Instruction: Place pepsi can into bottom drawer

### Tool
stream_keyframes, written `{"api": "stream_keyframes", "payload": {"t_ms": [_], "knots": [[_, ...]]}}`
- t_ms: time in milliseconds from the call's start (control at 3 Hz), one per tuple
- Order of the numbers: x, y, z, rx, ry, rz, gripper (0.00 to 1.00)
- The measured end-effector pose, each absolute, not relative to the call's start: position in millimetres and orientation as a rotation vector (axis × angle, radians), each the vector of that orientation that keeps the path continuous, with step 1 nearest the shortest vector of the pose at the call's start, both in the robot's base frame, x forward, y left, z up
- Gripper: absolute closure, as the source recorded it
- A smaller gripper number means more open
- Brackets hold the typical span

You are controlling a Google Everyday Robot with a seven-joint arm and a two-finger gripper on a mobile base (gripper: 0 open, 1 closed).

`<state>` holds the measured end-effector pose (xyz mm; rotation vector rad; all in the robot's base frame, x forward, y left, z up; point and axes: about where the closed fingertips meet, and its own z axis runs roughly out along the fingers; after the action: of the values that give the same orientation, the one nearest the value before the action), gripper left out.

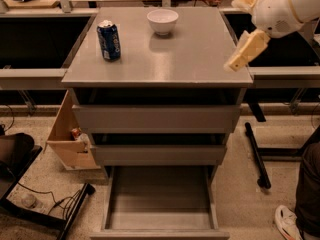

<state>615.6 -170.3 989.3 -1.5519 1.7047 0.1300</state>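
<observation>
The pepsi can (109, 40), dark blue with a silver top, stands upright on the left of the grey cabinet top (190, 54). The bottom drawer (160, 199) is pulled out at the foot of the cabinet, its flat grey floor bare. My gripper (234, 34) hangs over the cabinet top's right edge, far to the right of the can. Its two cream fingers (247, 49) are spread apart with nothing between them.
A white bowl (162, 21) stands at the back middle of the cabinet top. The two upper drawers (157, 119) are slightly open. A cardboard box (67, 139) sits on the floor at the left, a black stand leg (257, 154) and a shoe (290, 221) at the right.
</observation>
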Motion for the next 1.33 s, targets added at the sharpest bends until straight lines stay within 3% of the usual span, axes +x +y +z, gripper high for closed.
{"api": "stream_keyframes", "payload": {"t_ms": [333, 1000, 1333], "knots": [[680, -139, 987, -1.428, 1.528, 0.280, 0.00], [692, -141, 979, -1.403, 1.523, 0.307, 0.00], [713, -114, 975, -1.411, 1.479, 0.370, 0.00]]}}
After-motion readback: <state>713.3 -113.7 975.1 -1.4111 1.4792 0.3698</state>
